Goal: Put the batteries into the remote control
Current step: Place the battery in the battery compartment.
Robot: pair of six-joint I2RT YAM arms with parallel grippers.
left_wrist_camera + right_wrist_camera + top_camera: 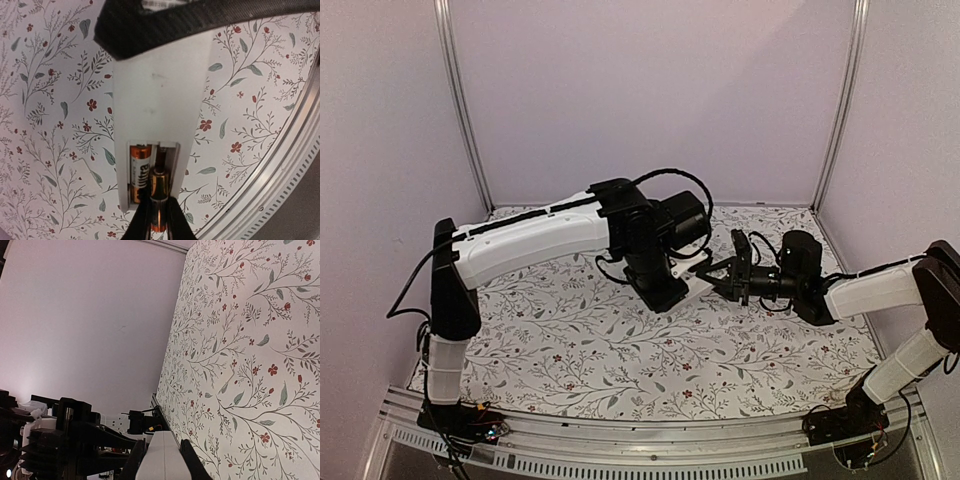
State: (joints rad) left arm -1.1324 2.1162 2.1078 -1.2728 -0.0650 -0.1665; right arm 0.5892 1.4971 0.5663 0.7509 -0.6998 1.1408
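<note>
The remote control [160,95] is a white bar held above the floral cloth with its back up and its battery bay [152,172] open. One coppery battery [139,170] lies in the bay's left slot. A second battery [160,182] slants into the right slot, its far end inside. My left gripper [159,206] is shut on its near half. In the top view the left gripper [670,290] meets the remote control [698,285] at mid-table. My right gripper [162,446] is shut on the remote control [161,465] at its end, and one right finger [200,20] crosses the top of the left wrist view.
A floral cloth [620,350] covers the table. A metal rail [280,165] runs along the near table edge. Pale purple walls [650,90] with aluminium posts [465,110] enclose the back and sides.
</note>
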